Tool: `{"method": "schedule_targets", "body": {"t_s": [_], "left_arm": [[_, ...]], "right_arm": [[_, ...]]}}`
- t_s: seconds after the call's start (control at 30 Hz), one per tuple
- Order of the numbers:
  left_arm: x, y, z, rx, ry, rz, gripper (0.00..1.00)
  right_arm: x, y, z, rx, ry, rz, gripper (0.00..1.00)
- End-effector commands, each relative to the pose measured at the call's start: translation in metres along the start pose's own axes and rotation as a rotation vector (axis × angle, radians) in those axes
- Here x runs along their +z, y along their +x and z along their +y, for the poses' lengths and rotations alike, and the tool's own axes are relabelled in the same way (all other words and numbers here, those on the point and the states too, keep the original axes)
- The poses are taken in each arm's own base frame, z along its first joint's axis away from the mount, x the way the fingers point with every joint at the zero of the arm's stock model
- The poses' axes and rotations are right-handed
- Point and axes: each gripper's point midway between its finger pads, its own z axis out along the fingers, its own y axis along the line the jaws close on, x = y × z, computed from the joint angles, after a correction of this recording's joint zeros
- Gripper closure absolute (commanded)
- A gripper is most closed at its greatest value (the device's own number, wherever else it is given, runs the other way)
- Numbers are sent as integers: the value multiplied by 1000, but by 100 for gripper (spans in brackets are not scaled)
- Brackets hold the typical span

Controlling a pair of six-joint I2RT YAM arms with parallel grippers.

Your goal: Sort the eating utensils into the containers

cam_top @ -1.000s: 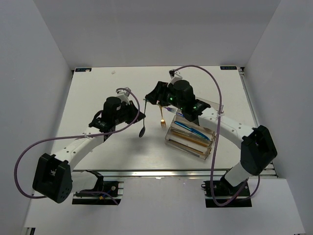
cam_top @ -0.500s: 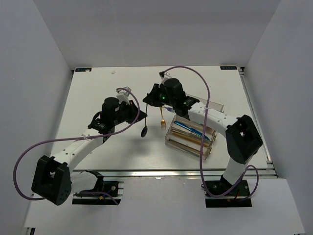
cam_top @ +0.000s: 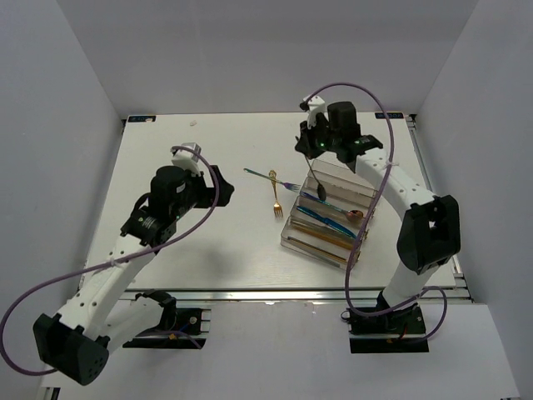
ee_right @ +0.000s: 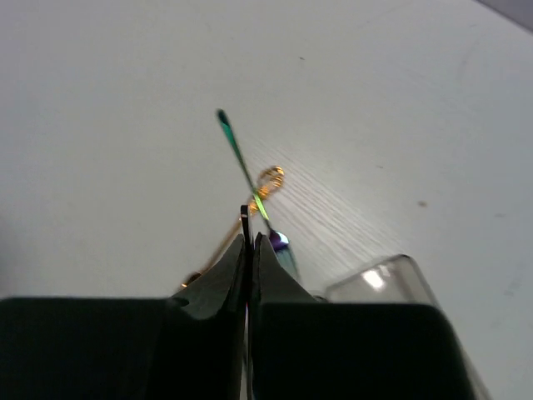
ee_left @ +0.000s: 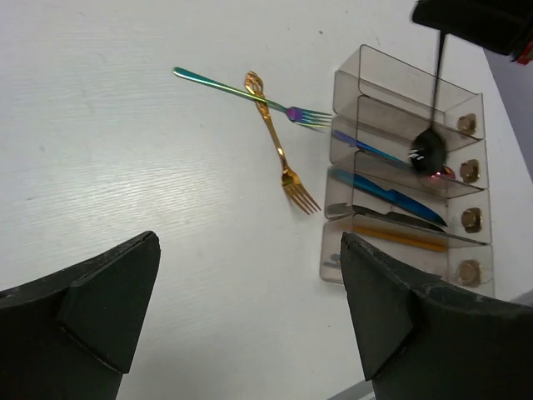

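The right tool (cam_top: 313, 155) is clenched on the thin handle of the black spoon (cam_top: 320, 188), which hangs bowl down over the far compartments of the clear tray (cam_top: 360, 250). The right wrist view shows the two fingers (ee_right: 218, 287) pressed together with the handle between them, but the bowl is out of its sight. The left wrist view shows the bowl low over the second compartment from the far end; whether it touches the tray cannot be told.

Inside the tray lies a blue knife (ee_left: 387, 193), with other slim pieces in the neighbouring compartments.

Just left of the tray, on the white table (cam_top: 166, 150), the iridescent fork (cam_top: 271, 177) lies across the handle of the gold fork (cam_top: 276, 200), both with their tines toward the tray.

The left tool (ee_left: 248, 250) is released, fingers spread wide with nothing between them, held above the table well apart from both forks
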Motion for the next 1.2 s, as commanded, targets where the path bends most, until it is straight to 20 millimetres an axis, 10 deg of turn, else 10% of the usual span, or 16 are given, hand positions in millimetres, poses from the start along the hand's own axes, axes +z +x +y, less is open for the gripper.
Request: {"method": "schedule_targets", "body": {"t_s": [0.0,0.4,0.73,0.97,1.0,1.17], "left_arm": [[-12,19,34,76,-130,18,2],[-13,44,46,87,-163,79,2],[-13,47,45,87,-152,93,2],[-12,50,47,85,-160,103,2],[-12,50,48,85,-165,102,2],[-14,46,56,80,-215,81,2]], "right_arm": [[-37,3,-4,-415,-25,129,100],[-48,101,-48,-607,-39,357,100],[-57,126,-48,-617,-20,355,98],[-61,110,-48,-615,17,305,64],[-61,108,-48,-614,22,300,38],[-63,79,-47,-576,64,240,32]]}}
